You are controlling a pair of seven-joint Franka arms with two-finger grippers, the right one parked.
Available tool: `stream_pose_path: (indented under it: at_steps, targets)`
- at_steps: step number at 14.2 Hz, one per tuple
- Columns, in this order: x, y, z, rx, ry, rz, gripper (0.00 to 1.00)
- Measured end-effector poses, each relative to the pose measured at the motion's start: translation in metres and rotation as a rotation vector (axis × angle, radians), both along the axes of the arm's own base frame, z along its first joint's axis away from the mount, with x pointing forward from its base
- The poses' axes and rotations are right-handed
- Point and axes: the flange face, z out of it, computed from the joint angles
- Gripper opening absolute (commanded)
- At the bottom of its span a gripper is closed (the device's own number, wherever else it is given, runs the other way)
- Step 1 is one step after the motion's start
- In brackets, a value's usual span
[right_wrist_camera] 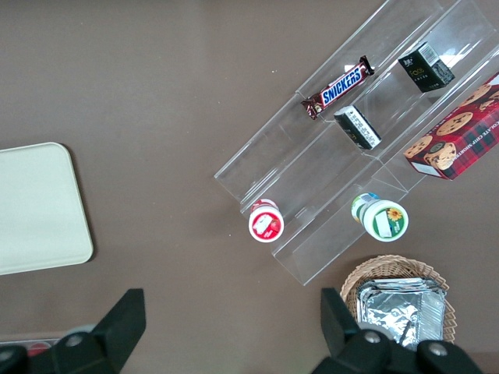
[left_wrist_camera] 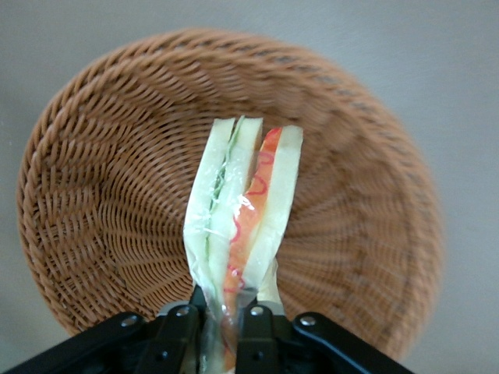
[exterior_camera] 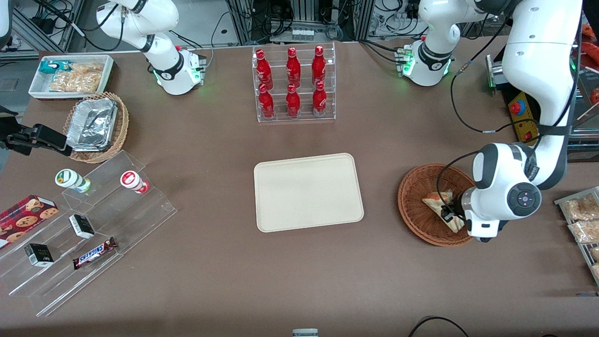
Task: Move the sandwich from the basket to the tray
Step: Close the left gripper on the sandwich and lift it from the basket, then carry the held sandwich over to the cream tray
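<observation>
One claw [left_wrist_camera: 222, 323] is at work here, closed on the sandwich [left_wrist_camera: 242, 218], its two black fingers [left_wrist_camera: 178, 331] pinching the wrapped wedge at one end. The wrist view shows the sandwich standing out from the claw over the basket [left_wrist_camera: 117, 187], layers edge-on: pale bread, green on one side, red and orange on the other, all under clear wrap.

Across the front view, starting at the parked arm's end of the counter [exterior_camera: 196, 281]: a white bin [exterior_camera: 35, 84] of snack bags [exterior_camera: 77, 77] lies farthest from the camera, with a tan wicker basket [exterior_camera: 122, 117] of foil trays [exterior_camera: 91, 124] just nearer. Nearer still is a clear stepped stand [exterior_camera: 140, 210] carrying two small cups [exterior_camera: 72, 180], two dark little boxes [exterior_camera: 82, 226] and a Snickers bar [exterior_camera: 93, 252]; a cookie box [exterior_camera: 25, 215] sits beside it at the counter's edge.

Mid-counter, a clear rack [exterior_camera: 295, 117] holds six red bottles [exterior_camera: 293, 61], farther from the camera than the tray [exterior_camera: 308, 192], which lies flat with nothing on it.

Toward the working arm's end, the basket [exterior_camera: 414, 201] rests well apart from the tray. The sandwich [exterior_camera: 437, 202] is over the basket's bowl, with the claw [exterior_camera: 448, 216] at its nearer end; whether it is lifted clear of the weave cannot be told. Bagged snacks [exterior_camera: 580, 210] lie at the counter's edge beside the arm.
</observation>
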Motion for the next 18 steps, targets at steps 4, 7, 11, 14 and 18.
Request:
stream_pose_path:
  at_steps: [4, 7, 11, 14, 18]
  targets:
    - [0.015, -0.071, 0.066, -0.019, -0.073, -0.109, 0.11]
    - [0.001, -0.172, 0.069, -0.038, -0.091, -0.253, 0.12]
    - [-0.029, -0.289, 0.021, -0.072, -0.106, -0.389, 0.12]
    - [-0.054, -0.356, -0.007, -0.100, -0.151, -0.388, 0.12]
    - [-0.075, -0.417, -0.018, -0.124, -0.174, -0.389, 0.14]
